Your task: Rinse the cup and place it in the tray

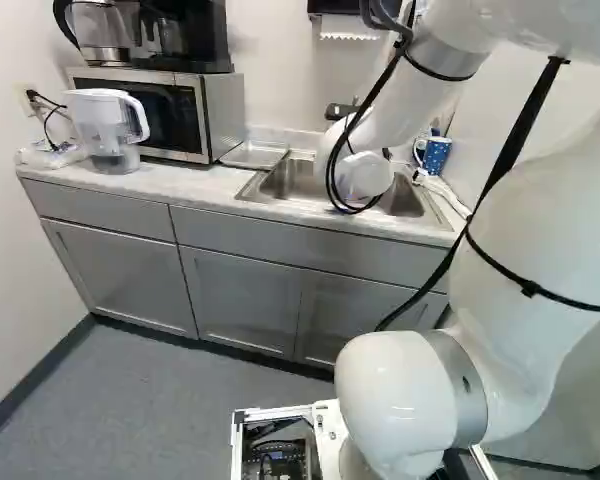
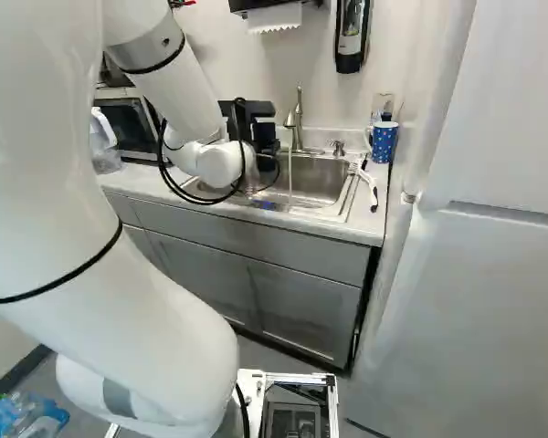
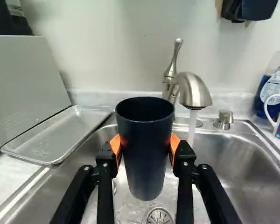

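In the right base view my gripper (image 2: 261,137) is a dark shape over the sink, its fingertips not discernible. Seen from the wrist, the gripper (image 3: 145,149) is shut on a dark navy cup (image 3: 144,161), with orange pads on both sides of it. The cup is upright, its open rim up, above the sink basin (image 3: 233,172). Water (image 3: 192,128) runs from the faucet (image 3: 194,91) just beside the cup, not visibly into it. A shallow metal tray (image 3: 56,133) lies on the counter beside the sink, with no object on it.
A microwave (image 1: 170,115) and a water pitcher (image 1: 108,130) stand on the counter beyond the tray. On the sink's other side are a dotted blue mug (image 2: 384,141), a white-handled brush (image 2: 370,187) and a soap bottle (image 3: 274,88). A tall white surface (image 2: 475,274) rises beside the counter.
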